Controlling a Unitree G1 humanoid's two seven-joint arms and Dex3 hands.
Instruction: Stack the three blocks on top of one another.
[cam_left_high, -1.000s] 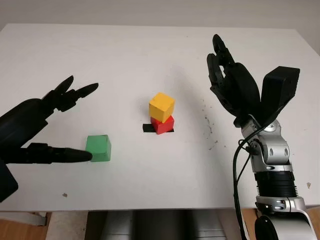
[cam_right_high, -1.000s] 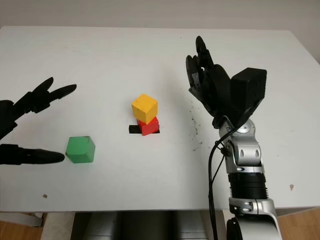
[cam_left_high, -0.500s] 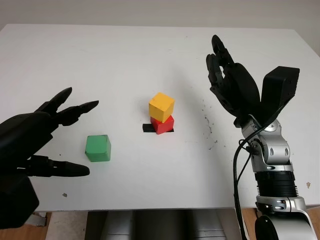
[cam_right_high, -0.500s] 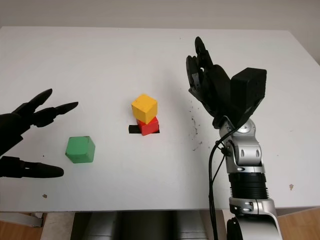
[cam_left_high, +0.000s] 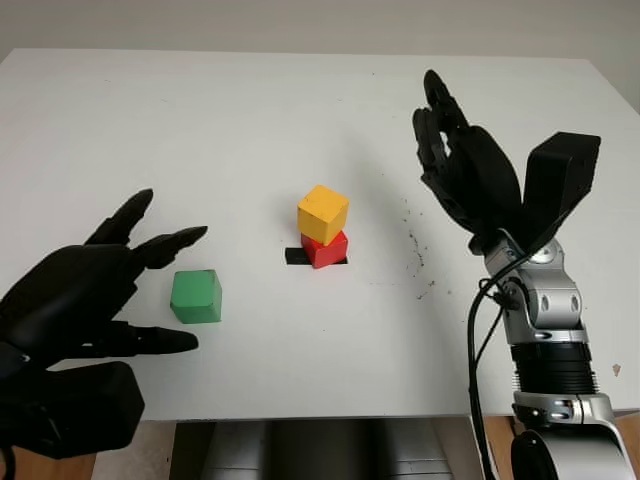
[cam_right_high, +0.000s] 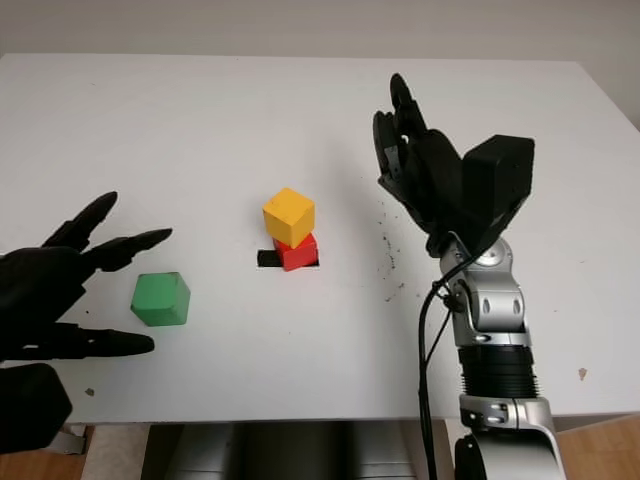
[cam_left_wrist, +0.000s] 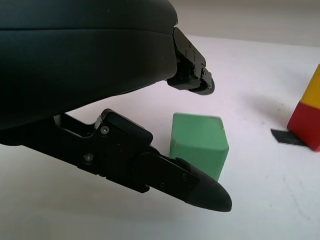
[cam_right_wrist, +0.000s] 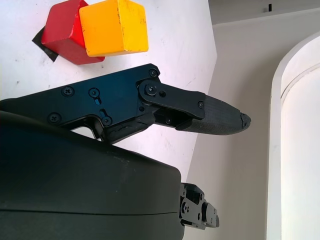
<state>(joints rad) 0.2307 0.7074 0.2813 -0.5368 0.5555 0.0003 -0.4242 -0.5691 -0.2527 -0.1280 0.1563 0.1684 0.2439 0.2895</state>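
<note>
A green block (cam_left_high: 196, 296) lies alone at the left of the white table (cam_left_high: 250, 110). My left hand (cam_left_high: 192, 287) is open with the block in its gap: one finger (cam_left_high: 178, 240) reaches past the far side and the thumb (cam_left_high: 160, 340) along the near side, neither touching. The left wrist view has the green block (cam_left_wrist: 198, 144) between the fingertips. At the centre a yellow block (cam_left_high: 323, 213) sits skewed on a red block (cam_left_high: 327, 249). My right hand (cam_left_high: 445, 130) is open, raised to the right of that stack.
A black tape mark (cam_left_high: 296, 256) lies under the red block's left side. Dark specks (cam_left_high: 415, 250) dot the table right of the stack. The table's front edge (cam_left_high: 300, 418) runs close below the left hand.
My left hand has moved down towards the green block, so its finger and thumb now flank it. The right hand and all three blocks have stayed put.
</note>
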